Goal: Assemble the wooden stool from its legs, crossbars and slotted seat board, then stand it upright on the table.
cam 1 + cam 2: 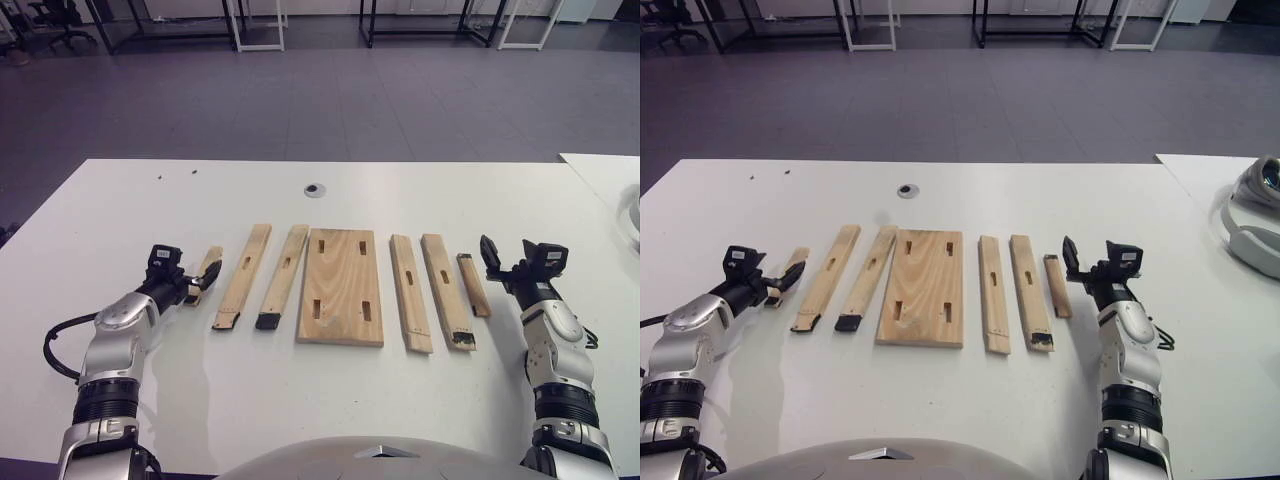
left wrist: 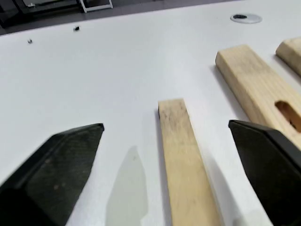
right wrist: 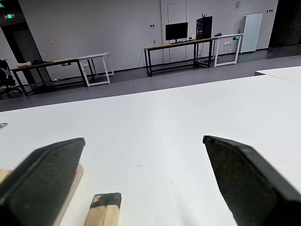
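Observation:
The slotted seat board (image 1: 340, 287) lies flat at the table's middle. Two long legs (image 1: 243, 262) (image 1: 283, 262) lie to its left and two more (image 1: 410, 292) (image 1: 446, 290) to its right. A short crossbar (image 1: 207, 268) rests at the far left. My left gripper (image 2: 165, 125) is open low over the table, its fingers (image 2: 61, 165) on either side of that crossbar (image 2: 186, 160). The other short crossbar (image 1: 473, 284) lies at the far right. Beside it, on its outer side, my right gripper (image 1: 492, 262) stands open and holds nothing, with the crossbar's end (image 3: 104, 207) below it.
A round cable grommet (image 1: 316, 189) sits in the white table (image 1: 330, 390) behind the seat board. A white headset (image 1: 1255, 215) lies on the neighbouring table to the right. Bare tabletop stretches in front of the parts.

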`<state>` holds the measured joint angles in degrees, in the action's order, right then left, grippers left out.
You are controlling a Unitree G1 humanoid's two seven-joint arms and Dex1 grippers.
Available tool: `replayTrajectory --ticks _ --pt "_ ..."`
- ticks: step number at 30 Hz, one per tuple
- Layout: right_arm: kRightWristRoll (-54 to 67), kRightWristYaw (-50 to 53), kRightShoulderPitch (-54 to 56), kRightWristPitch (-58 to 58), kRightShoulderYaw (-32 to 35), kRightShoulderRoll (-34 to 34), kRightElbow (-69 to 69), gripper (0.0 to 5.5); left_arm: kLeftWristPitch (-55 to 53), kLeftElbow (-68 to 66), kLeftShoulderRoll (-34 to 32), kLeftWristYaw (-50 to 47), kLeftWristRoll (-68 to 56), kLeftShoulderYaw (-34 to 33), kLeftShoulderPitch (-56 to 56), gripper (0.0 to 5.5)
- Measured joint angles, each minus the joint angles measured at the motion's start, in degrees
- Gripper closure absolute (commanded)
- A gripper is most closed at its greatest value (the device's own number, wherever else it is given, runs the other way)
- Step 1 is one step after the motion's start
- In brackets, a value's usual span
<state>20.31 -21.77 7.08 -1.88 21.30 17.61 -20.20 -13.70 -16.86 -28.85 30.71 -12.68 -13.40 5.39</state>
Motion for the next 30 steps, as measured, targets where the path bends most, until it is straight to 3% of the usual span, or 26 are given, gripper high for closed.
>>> replayTrajectory --ticks 18,22,25,27,30 --pt "-0.44 0.74 -0.02 -0.78 -0.55 -0.07 -0.64 0.81 -2.46 0.70 -3.64 2.07 2.16 3.17 -2.90 4.17" --pt "0.01 0.72 -0.07 0.31 -1.30 -0.27 0.44 0.81 1.43 -2.10 -3.53 -2.26 3.85 2.01 -1.74 4.22" --pt "8.96 -1.13 2.63 8.95 -2.81 -2.37 10.08 0.81 7.27 1.71 1.54 -1.67 -0.55 1.63 5.99 4.22" --pt "18.15 -1.53 9.94 17.03 -4.67 -5.16 17.60 0.81 10.88 5.26 6.42 0.49 -0.79 6.73 16.34 4.22" --pt "26.66 0.13 18.20 25.68 -6.31 -10.48 18.35 0.81 12.92 6.01 13.41 4.37 -1.28 13.58 21.20 4.22"
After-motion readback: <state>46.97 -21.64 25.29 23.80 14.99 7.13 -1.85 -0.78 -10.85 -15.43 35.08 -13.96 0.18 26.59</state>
